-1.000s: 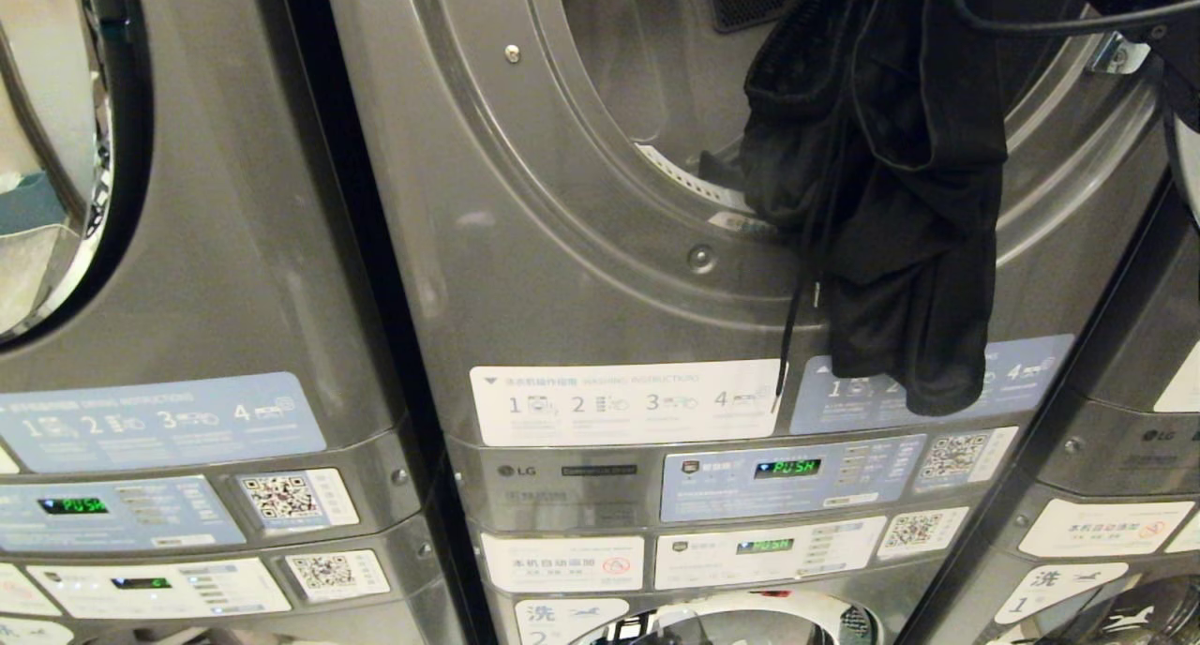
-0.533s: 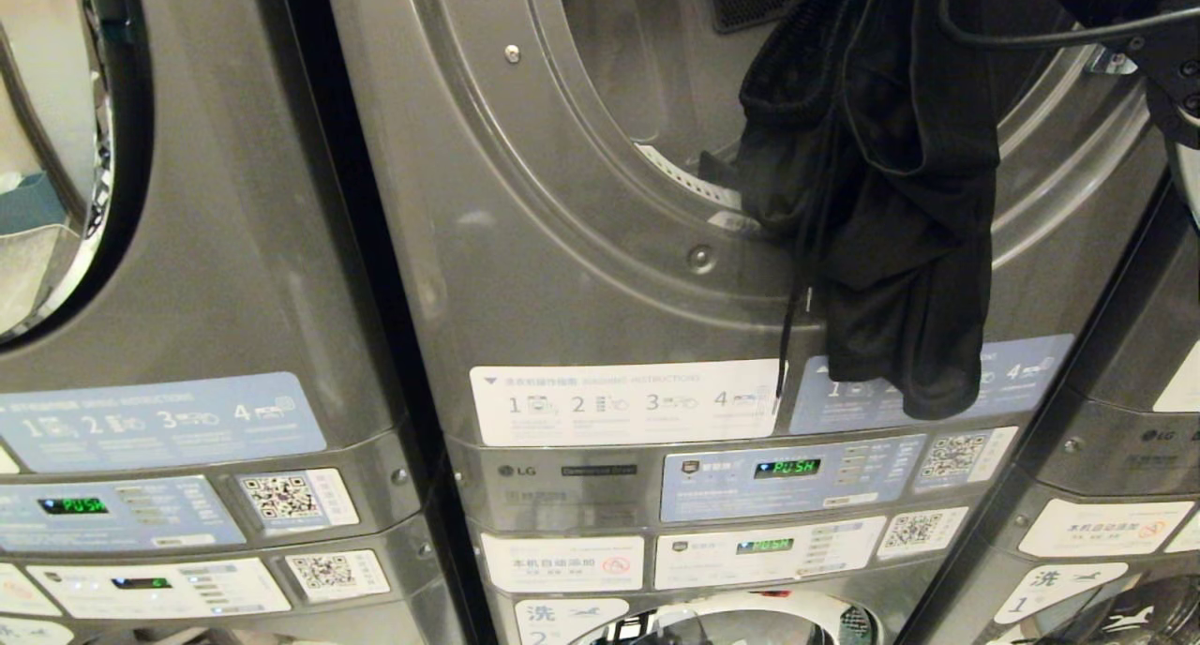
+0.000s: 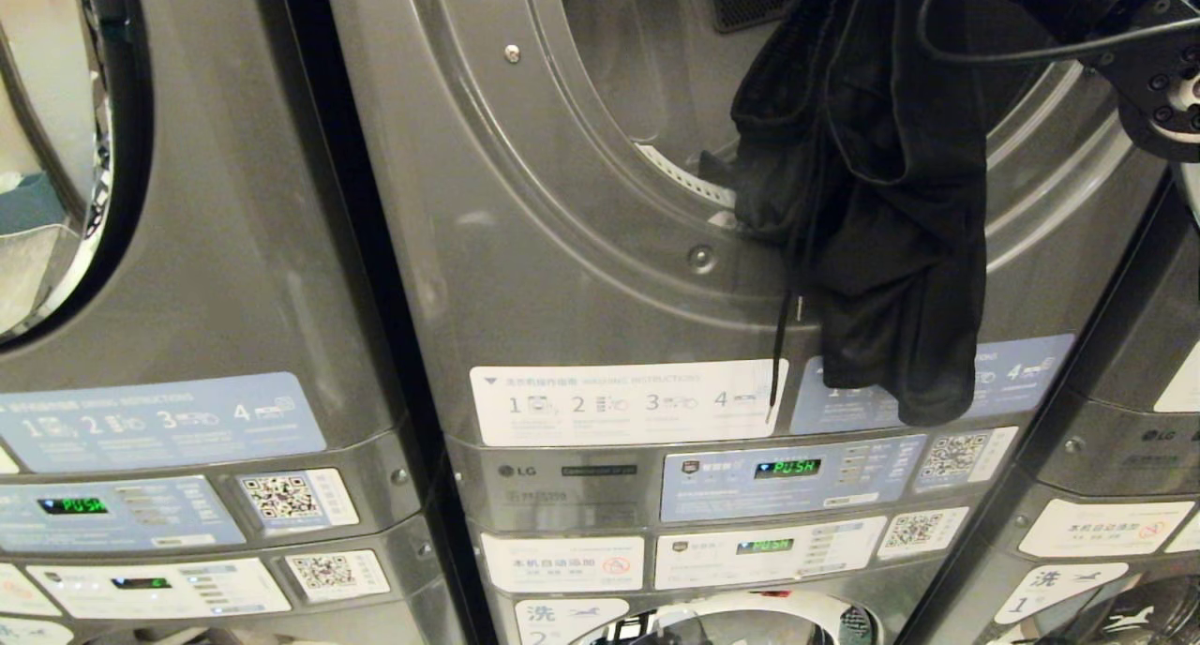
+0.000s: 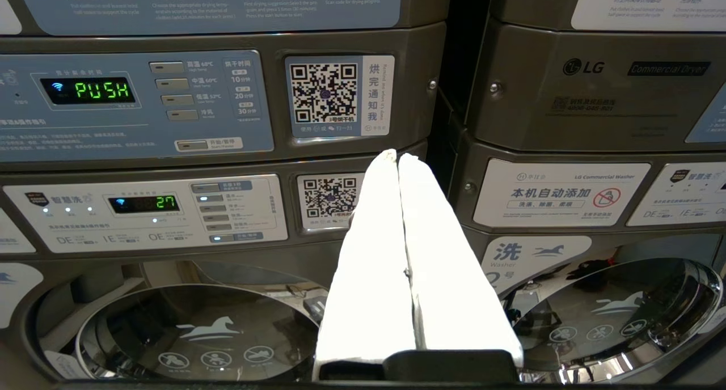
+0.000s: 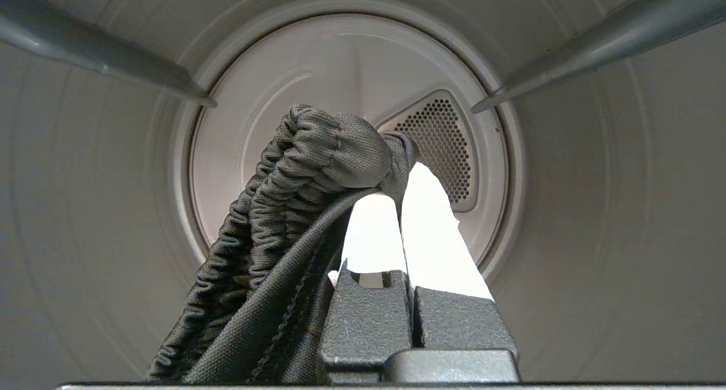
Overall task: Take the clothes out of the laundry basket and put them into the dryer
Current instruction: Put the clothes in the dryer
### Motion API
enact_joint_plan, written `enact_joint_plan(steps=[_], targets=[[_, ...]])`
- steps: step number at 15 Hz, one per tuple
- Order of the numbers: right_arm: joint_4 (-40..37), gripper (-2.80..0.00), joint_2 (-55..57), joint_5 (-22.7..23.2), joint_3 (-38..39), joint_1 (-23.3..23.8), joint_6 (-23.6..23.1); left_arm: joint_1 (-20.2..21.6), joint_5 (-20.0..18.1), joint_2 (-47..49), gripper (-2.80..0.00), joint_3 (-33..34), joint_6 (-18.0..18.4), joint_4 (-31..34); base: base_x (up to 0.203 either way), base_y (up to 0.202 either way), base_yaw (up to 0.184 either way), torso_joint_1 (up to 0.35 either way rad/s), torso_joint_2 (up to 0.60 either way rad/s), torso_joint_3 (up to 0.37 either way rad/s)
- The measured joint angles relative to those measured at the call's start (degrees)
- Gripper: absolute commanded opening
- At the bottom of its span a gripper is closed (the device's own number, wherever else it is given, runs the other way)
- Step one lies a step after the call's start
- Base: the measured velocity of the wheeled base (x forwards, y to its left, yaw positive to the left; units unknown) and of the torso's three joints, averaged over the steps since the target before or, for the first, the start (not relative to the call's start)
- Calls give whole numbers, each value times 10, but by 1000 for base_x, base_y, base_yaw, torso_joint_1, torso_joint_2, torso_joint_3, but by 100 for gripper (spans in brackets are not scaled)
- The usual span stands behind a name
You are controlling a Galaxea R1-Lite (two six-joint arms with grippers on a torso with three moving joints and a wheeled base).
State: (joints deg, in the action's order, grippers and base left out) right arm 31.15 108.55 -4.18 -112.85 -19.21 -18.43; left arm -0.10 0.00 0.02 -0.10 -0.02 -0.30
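Observation:
A black garment (image 3: 881,204) with an elastic waistband and a dangling drawstring hangs from my right gripper (image 5: 400,172) over the lower rim of the open dryer (image 3: 600,251) mouth. The gripper is shut on the garment's (image 5: 306,174) gathered waistband and points into the pale drum (image 5: 113,220), toward the perforated vent (image 5: 439,146) on the back wall. Only the right arm's wrist (image 3: 1158,82) shows in the head view, at the top right. My left gripper (image 4: 397,157) is shut and empty, parked low before the control panels. The laundry basket is out of view.
Stacked grey LG machines stand side by side, a neighbour's round door (image 3: 56,148) at the left. Control panels (image 3: 792,476) with green "PUSH" displays and QR stickers sit below the dryer mouth. Lower washer doors (image 4: 193,327) are shut. Two drum baffles (image 5: 595,44) run along the drum wall.
The right wrist has come a little further into view at the top right, and the hanging garment has shifted slightly left and down along the dryer's rim. The left arm has not moved.

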Motion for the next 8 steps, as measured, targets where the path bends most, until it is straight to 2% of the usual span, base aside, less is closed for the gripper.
enact_joint_plan(steps=[5, 8], targets=[[0, -280, 6, 0, 0, 0, 0, 0, 0, 0, -280, 0, 1, 0, 0, 0, 0, 0, 0, 0], [2, -280, 6, 0, -1, -2, 0, 0, 1, 0, -280, 0, 1, 0, 92, 0, -1, 1, 0, -1]])
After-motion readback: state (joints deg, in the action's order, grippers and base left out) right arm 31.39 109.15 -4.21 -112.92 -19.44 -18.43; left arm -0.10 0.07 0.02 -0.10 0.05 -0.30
